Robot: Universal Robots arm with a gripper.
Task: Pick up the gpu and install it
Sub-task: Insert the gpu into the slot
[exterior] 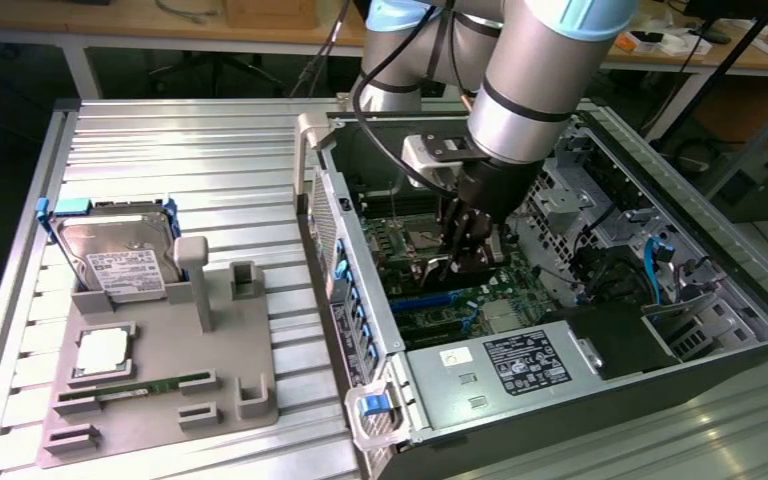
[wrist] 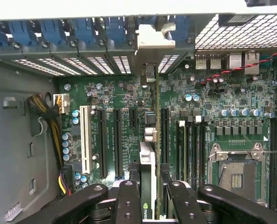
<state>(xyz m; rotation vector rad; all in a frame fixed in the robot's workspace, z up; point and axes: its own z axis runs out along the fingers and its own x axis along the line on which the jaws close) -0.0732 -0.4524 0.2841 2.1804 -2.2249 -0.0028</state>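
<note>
My gripper (exterior: pixel 460 252) is down inside the open computer case (exterior: pixel 704 330), over the green motherboard (exterior: pixel 418 240). In the wrist view the gripper (wrist: pixel 148 205) is shut on the gpu (wrist: pixel 148 158), which I see edge-on between the two black fingers (wrist: pixel 128 200). The card stands upright and runs along the motherboard's expansion slots (wrist: pixel 164 135). Its silver bracket (wrist: pixel 153 39) reaches the row of rear slot covers. Whether the card's edge sits in a slot I cannot tell. In the exterior view the gpu (exterior: pixel 434 268) is a dark shape below the fingers.
A grey fixture tray (exterior: pixel 157 400) on the exterior view's left holds a hard drive (exterior: pixel 117 255), a processor chip (exterior: pixel 101 350) and a memory stick (exterior: pixel 137 385). The power supply (exterior: pixel 524 360) and drive cage (exterior: pixel 584 200) crowd the case. The empty processor socket (wrist: pixel 236 175) lies beside the gripper.
</note>
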